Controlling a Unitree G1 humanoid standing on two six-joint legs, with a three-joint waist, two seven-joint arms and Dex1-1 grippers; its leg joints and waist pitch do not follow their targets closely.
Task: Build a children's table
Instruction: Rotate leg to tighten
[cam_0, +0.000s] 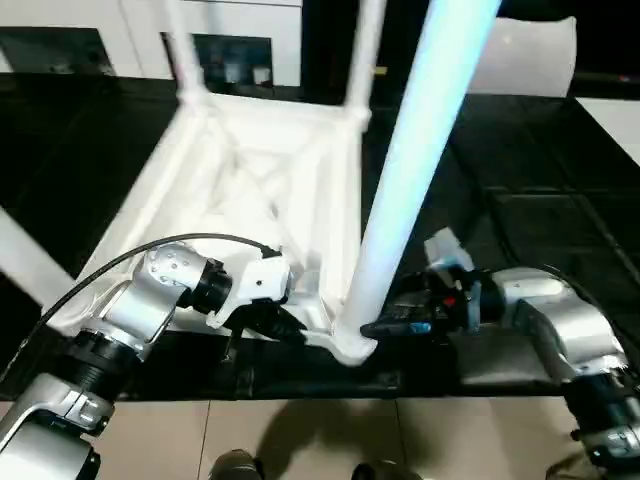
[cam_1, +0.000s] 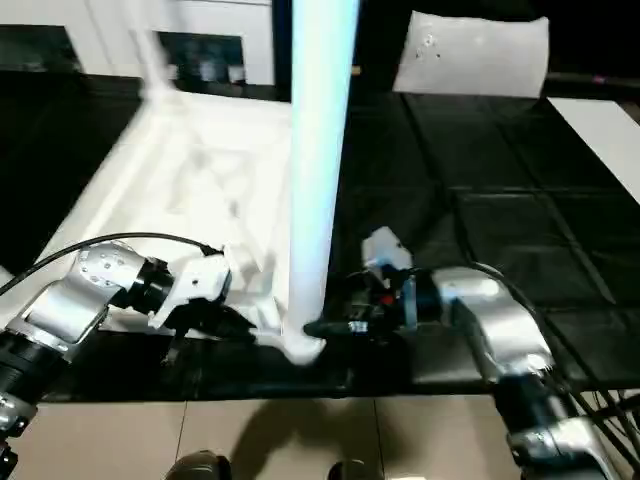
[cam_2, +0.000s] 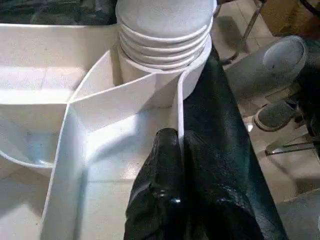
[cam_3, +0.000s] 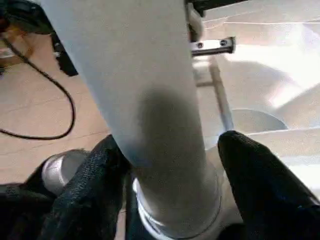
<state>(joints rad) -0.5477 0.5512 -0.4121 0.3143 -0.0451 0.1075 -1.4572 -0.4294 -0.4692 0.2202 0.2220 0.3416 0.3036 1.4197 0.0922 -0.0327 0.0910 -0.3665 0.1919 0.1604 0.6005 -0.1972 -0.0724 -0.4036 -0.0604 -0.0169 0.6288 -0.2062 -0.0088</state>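
Upturned children's table lies on dark-covered tabletop, ribbed underside up, two far legs already standing. Left claw pinched shut on rim wall beside near corner socket, pinning top steady. Centre: leg rises from that socket, threads partly exposed in left wrist view, so apparently not fully seated. Right claw straddles leg base, fingers spread either side; firm grip unclear. Good practice: keep leg plumb, clamp low, twist in short turns, left hold unbroken.
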